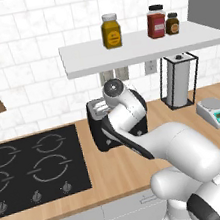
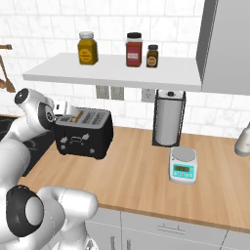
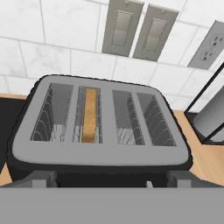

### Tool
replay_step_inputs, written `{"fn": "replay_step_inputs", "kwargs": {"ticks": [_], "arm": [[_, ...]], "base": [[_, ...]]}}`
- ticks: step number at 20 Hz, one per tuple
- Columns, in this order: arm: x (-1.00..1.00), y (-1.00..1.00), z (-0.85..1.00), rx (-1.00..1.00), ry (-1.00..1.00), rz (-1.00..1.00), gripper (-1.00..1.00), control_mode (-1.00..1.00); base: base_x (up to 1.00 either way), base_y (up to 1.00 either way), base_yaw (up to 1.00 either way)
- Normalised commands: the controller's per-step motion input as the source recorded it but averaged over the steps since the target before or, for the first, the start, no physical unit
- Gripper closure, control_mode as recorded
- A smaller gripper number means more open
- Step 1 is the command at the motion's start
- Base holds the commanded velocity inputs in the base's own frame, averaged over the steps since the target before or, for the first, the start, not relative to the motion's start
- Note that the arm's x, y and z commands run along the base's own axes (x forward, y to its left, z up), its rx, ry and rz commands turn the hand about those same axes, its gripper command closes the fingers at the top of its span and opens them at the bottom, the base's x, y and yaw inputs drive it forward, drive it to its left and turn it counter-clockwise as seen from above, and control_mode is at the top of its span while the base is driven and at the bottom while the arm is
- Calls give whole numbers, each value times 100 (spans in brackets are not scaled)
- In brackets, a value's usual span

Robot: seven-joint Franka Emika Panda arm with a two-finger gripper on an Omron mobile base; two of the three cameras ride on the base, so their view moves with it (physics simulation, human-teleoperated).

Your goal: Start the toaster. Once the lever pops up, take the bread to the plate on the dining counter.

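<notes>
- Gripper (image 3: 112,181) hangs just above the front edge of the toaster (image 3: 100,127), looking down into its slots; the two dark fingertips (image 3: 41,178) stand far apart at the bottom of the hand view, nothing between them.
- Jaws spread wide, touching nothing I can see.
- Bread (image 3: 89,114) sits upright in the second slot from the left in the hand view, ahead of the gripper and a bit left of its centre line, top edge about level with the slot mouth.
- Other three slots ahead of the gripper show bare wire guides.
- Toaster is black with a grey top, standing on the wood worktop (image 2: 141,180) against the white tile wall.
- Beyond the toaster from the gripper: two light switches (image 3: 138,29) and an outlet (image 3: 209,45) on the tiles.
- To the gripper's right: paper towel holder (image 2: 169,117), then a small kitchen scale (image 2: 183,165) farther right on the worktop.
- To the gripper's left: black cooktop (image 1: 35,167).
- Above the gripper: white shelf (image 1: 137,49) with three jars (image 1: 111,30).
- In the right base view the hand is at the toaster's left end, above it.
</notes>
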Motion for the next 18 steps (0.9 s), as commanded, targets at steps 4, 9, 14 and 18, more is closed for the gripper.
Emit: {"fn": "replay_step_inputs", "kwargs": {"ticks": [4, 9, 14, 18], "arm": [[0, 0, 0, 0, 0, 0, -100, -100], [0, 0, 0, 0, 0, 0, -100, -100], [0, 0, 0, 0, 0, 0, -100, -100], [0, 0, 0, 0, 0, 0, -100, -100]], "base": [[0, 0, 0], [0, 0, 0], [0, 0, 0], [0, 0, 0]]}}
